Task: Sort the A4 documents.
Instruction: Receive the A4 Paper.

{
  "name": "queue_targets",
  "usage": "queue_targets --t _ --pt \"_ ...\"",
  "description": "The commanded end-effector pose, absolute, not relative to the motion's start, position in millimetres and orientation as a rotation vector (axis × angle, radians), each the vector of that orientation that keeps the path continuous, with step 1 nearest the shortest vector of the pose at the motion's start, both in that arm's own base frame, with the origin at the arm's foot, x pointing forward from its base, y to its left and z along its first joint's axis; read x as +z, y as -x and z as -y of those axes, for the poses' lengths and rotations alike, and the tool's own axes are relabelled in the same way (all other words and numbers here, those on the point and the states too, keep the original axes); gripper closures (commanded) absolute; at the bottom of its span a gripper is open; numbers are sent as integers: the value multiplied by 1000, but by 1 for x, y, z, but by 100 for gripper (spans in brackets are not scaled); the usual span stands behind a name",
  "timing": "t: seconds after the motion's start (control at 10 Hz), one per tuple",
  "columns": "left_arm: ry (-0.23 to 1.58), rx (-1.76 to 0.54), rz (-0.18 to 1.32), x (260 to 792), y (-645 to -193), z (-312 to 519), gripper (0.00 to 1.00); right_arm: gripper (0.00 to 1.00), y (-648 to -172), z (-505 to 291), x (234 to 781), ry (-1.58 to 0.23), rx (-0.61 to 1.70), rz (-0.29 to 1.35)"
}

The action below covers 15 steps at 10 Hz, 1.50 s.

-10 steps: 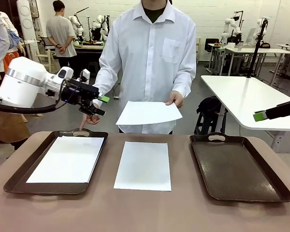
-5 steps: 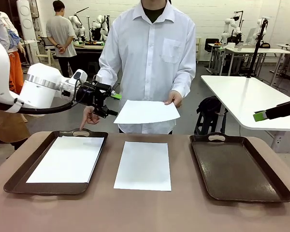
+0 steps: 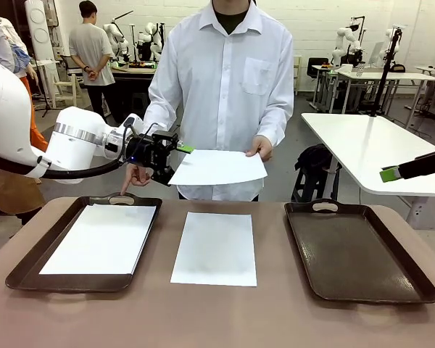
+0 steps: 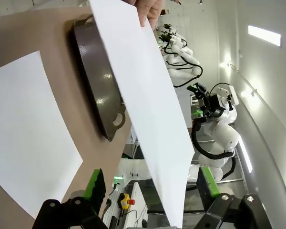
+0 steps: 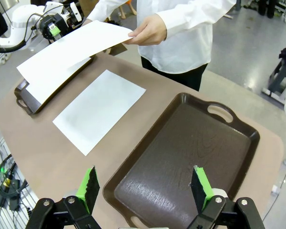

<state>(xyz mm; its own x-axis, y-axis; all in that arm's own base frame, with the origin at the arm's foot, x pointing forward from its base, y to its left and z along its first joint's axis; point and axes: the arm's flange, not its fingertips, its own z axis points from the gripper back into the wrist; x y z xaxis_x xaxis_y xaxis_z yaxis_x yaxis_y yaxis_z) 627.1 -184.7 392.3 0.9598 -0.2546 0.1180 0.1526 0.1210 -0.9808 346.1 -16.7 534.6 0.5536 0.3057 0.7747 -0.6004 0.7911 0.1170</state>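
A person across the table holds one of the A4 documents (image 3: pixel 217 167) in the air by its right edge with one hand (image 3: pixel 261 148). My left gripper (image 3: pixel 171 157) is open at that sheet's left edge. In the left wrist view the sheet (image 4: pixel 148 105) runs between the spread green pads (image 4: pixel 93 183) without being pinched. A second sheet (image 3: pixel 214 249) lies flat on the table's middle, and a third (image 3: pixel 100 238) lies in the left brown tray (image 3: pixel 29 272). My right gripper (image 5: pixel 144 183) hangs open above the bare right tray (image 5: pixel 190 157), at the far right (image 3: pixel 404 171) in the front view.
The person's other hand (image 3: pixel 134 177) points down just behind the left tray's handle. White tables and other people stand farther back. Brown tabletop (image 3: pixel 217 319) lies bare in front of the trays.
My left gripper has travelled right, from beside the person's lowered hand to the held sheet's left edge. The sheet has shifted slightly left. The right arm has stayed still.
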Motion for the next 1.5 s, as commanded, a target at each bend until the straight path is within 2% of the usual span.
queue_targets --t 0.0,0.6,0.7,0.8,0.9,1.0,1.1,1.2,1.3,1.4 --pt "1505 -273 -104 394 -633 191 0 0 -348 17 532 -413 552 823" --pt "1510 -248 -87 383 -622 187 0 0 -348 17 532 -413 552 823" --pt "1514 -310 -77 382 -618 188 17 0 -348 17 532 -413 552 823" --pt "1518 -309 -78 381 -617 188 18 0 -348 17 532 -413 552 823" --pt "1521 -303 -77 380 -617 188 36 0 -348 17 532 -413 552 823" --pt "1521 -297 -78 379 -616 189 36 0 -348 17 532 -413 552 823" --pt "1519 -291 -70 377 -615 190 54 0 -348 17 532 -413 552 823" --pt "1519 -282 -62 376 -615 187 55 0 -348 17 532 -413 552 823" --pt "1513 -253 -59 375 -615 185 72 0 -348 17 532 -413 552 823" --pt "1512 -250 -47 375 -615 183 73 0 -348 17 532 -413 552 823"
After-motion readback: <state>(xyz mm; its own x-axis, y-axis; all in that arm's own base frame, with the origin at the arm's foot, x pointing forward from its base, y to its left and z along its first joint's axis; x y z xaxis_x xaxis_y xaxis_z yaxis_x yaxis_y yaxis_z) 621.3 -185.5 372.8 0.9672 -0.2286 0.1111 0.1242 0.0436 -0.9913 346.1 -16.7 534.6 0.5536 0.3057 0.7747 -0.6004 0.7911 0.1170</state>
